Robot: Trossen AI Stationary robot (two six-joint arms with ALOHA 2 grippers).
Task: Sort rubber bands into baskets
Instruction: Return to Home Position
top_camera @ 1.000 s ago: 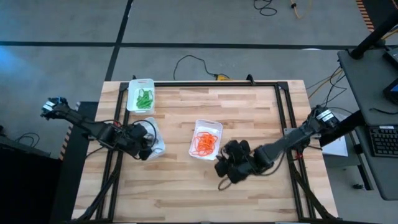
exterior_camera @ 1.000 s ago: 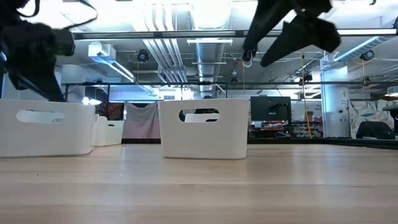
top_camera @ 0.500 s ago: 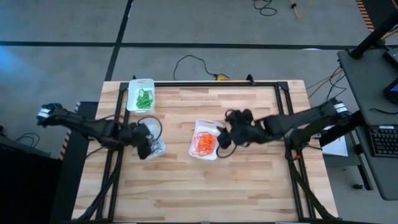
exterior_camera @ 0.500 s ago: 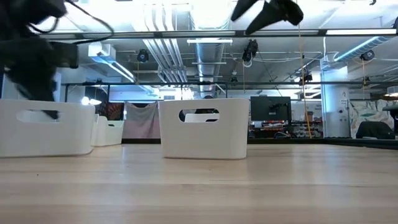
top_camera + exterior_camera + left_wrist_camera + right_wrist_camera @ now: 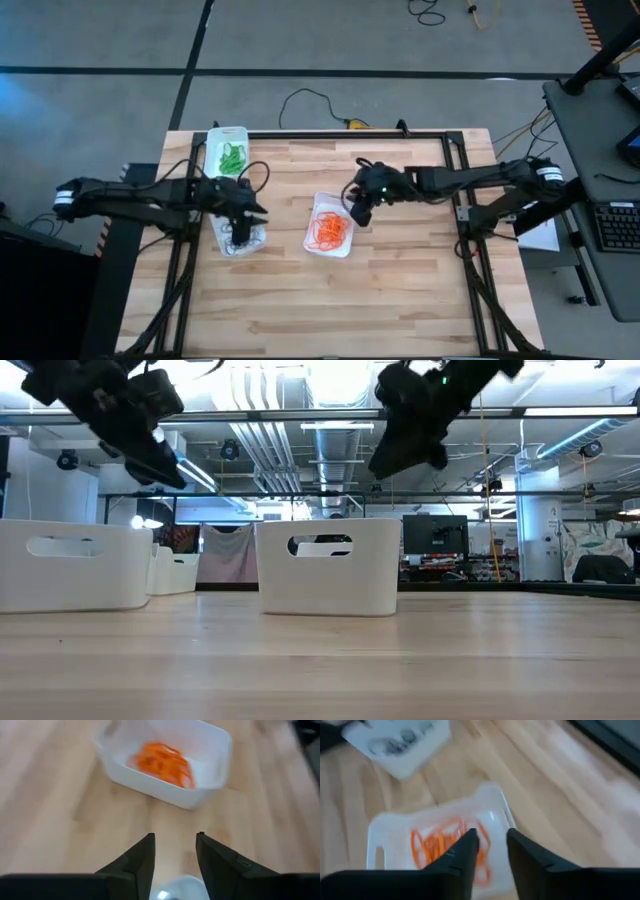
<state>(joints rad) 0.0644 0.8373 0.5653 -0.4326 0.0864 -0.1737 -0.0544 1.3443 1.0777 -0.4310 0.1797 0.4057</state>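
On the surface (image 5: 400,290), baskets (image 5: 312,243) are sitting at 11 o'clock, 9 o'clock and centre. I'm hovering the left gripper (image 5: 255,212) over the 9 o'clock one, the right gripper (image 5: 357,214) at the centre one's 1 o'clock corner, both slightly parted, empty. Green, dark, orange rubber bands (image 5: 328,230) are lying inside respectively.

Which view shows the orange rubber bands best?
The left wrist view: the orange rubber bands lie close and unblocked in their basket. The right wrist view has them partly behind the right hand; the high view shows them small; the low view shows only basket walls.
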